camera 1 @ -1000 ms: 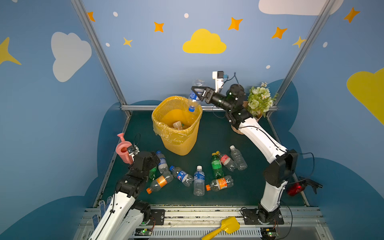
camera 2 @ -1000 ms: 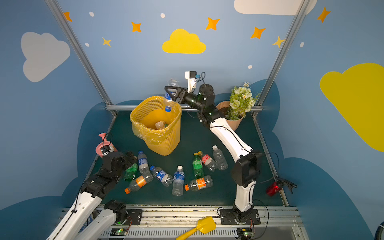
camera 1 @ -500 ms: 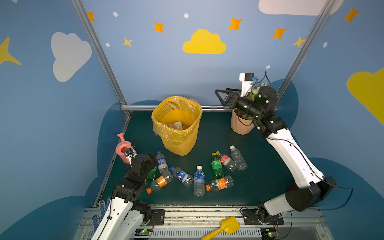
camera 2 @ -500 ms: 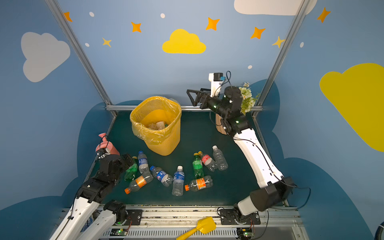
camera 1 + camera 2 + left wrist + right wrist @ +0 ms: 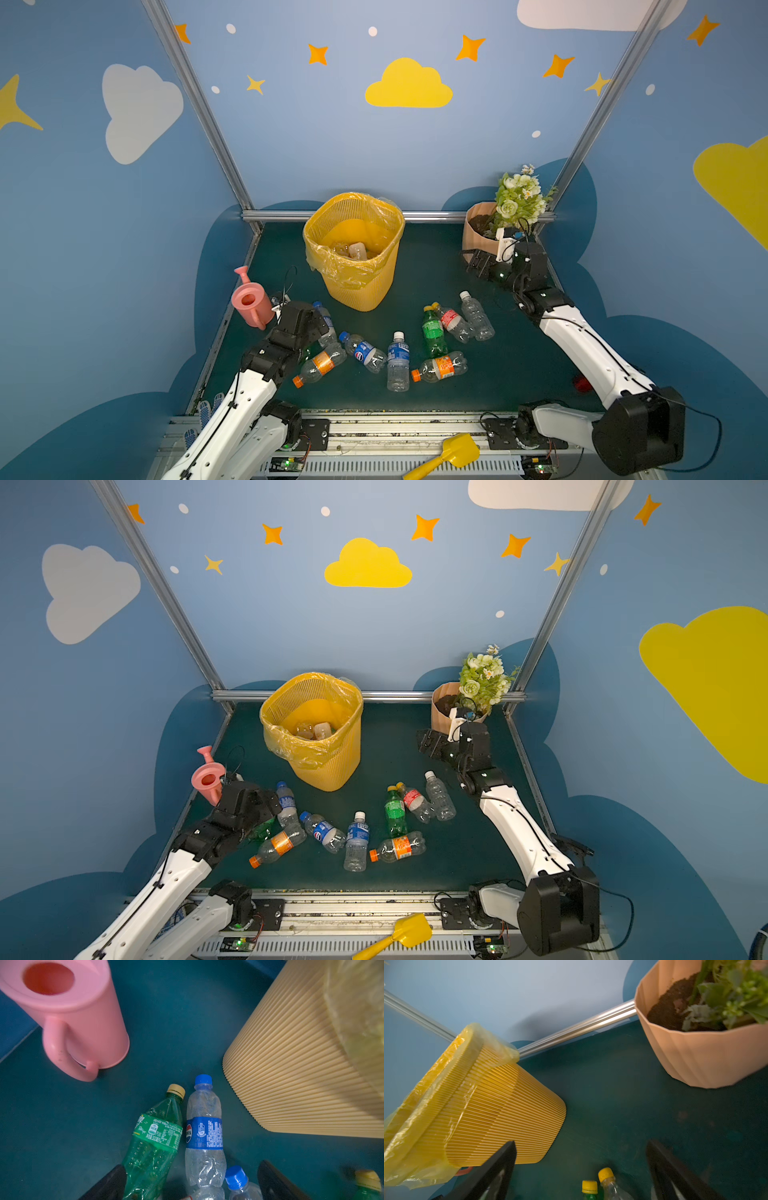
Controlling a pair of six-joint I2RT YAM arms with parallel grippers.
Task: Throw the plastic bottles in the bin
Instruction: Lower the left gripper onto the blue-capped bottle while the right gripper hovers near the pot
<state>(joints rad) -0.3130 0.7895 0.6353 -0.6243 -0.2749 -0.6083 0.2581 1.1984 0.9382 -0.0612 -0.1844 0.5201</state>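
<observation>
left gripper hangs low on the near side of the bin, jaws apart and empty. it straddles a green bottle and a blue bottle that lie side by side on the mat.

right gripper is open and empty too, low beside the bin, between it and the pot.

down in the bin i can make out at least two dropped bottles; the bag may hide more. so a start is made, not much beyond that.

about nine bottles lie on the mat on the near side of the bin, by my count:
- four bunched under the left gripper
- one tall bottle straight out from the bin
- four more toward the right gripper

all of those are left to lift and drop in. neither arm holds one now, so i'd judge each is due a fresh pick, and the left looks closest to one.
</observation>
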